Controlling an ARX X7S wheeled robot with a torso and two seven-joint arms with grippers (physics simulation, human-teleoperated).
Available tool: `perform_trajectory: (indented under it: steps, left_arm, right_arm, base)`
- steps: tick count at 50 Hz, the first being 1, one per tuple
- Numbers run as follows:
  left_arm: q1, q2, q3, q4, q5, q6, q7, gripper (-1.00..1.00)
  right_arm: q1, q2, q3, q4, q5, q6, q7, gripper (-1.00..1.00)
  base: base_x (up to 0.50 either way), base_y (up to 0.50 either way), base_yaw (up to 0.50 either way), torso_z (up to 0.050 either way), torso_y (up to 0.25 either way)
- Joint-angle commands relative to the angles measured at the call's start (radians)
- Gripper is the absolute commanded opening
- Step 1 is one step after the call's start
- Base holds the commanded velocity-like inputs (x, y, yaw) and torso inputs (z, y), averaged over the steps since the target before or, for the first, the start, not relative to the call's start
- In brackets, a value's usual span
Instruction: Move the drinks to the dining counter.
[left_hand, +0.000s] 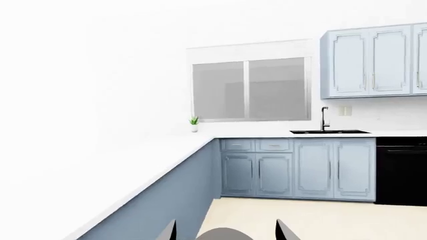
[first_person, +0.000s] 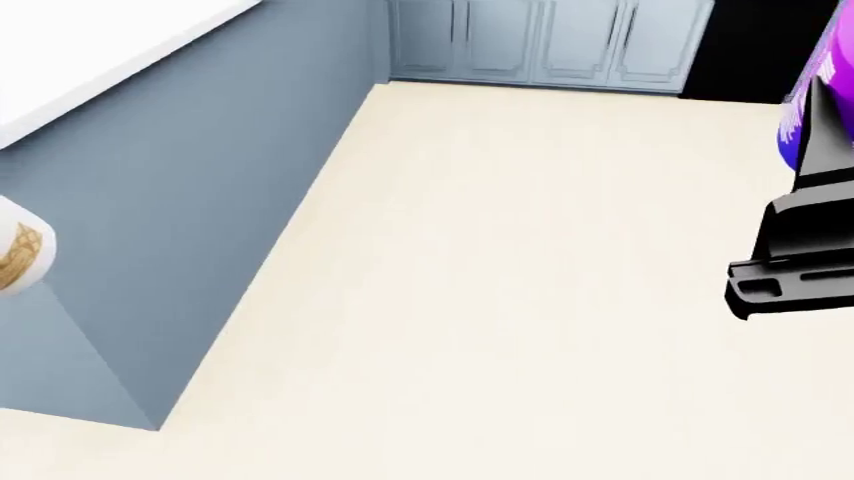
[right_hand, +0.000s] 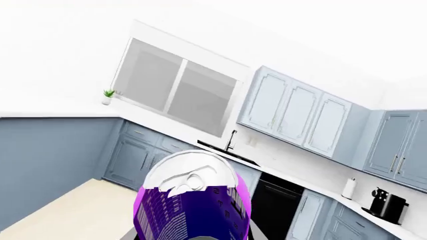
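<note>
Progress, judged: carriage stage, delivery not yet made.

- White-topped counter (first_person: 80, 50) on a blue-grey base, along the left of the head view. Possibly the dining counter; no stools in view, so not confirmed. Carries neither drink on the stretch shown.
- Purple can (right_hand: 193, 200): upright and aloft at the right edge of the head view, over open floor and resting on no surface. Clamped in the right gripper (first_person: 817, 170); fingertips themselves hidden behind the can.
- White bottle (first_person: 20, 255): aloft at the left edge of the head view, beside the counter's base and below its top. In the left wrist view, rounded top between two dark fingertips (left_hand: 168, 231). Left gripper (left_hand: 227, 233) judged closed on the bottle lower down; contact itself out of sight.
- Outstanding: approach to the counter, then both drinks set down on its top.

Materials and shapes:

- Floor (first_person: 507, 280): cream, flat, matt, unpatterned.
- Counter: smooth plain white top, straight-edged, over a flat blue-grey panel.
- Wall cabinets (left_hand: 370, 62) and base cabinets (left_hand: 300, 167): pale blue, framed panel doors, slim metal handles.
- Window (left_hand: 250, 90): two grey panes in a white frame.
- Can: cylindrical, glossy purple wall with white markings, silver domed lid with pull tab.
- Bottle: smooth white with a beige-brown label.
- Potted plant (left_hand: 193, 123): small, green, in the worktop corner below the window.
</note>
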Motion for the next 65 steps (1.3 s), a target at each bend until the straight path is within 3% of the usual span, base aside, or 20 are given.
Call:
perform_trajectory:
  steps: [1,13,34,56,65]
  left_arm:
    - [-0.007,-0.001,-0.004,-0.003,0.002,0.008,-0.004,-1.0]
    - [-0.004,-0.002,-0.004,-0.001,0.001,0.012,-0.004,-1.0]
    - [-0.001,-0.004,-0.006,-0.002,0.004,0.013,0.0,-1.0]
    - [0.002,-0.004,-0.006,-0.002,0.009,0.014,0.005,-1.0]
    - [0.005,-0.006,-0.013,-0.005,0.003,0.015,0.003,-1.0]
  right_arm:
    - [0.105,0.023,-0.101,0.003,-0.012,-0.007,0.015,-1.0]
    - [0.197,0.03,-0.214,-0.007,-0.004,-0.042,0.011,-1.0]
    - [0.203,0.03,-0.238,-0.011,-0.03,-0.062,-0.016,-1.0]
    - [0.205,0.023,-0.233,-0.016,-0.033,-0.063,-0.022,-1.0]
    - [0.266,0.01,-0.306,-0.016,-0.028,-0.049,0.003,-1.0]
  base:
    - [-0.49,-0.07,0.0,0.01,0.0]
    - [-0.49,-0.07,0.0,0.0,0.001]
    - [-0.51,0.01,0.0,0.0,0.0]
    - [-0.52,0.26,0.0,0.0,0.001]
    - [-0.53,0.32,0.0,0.0,0.002]
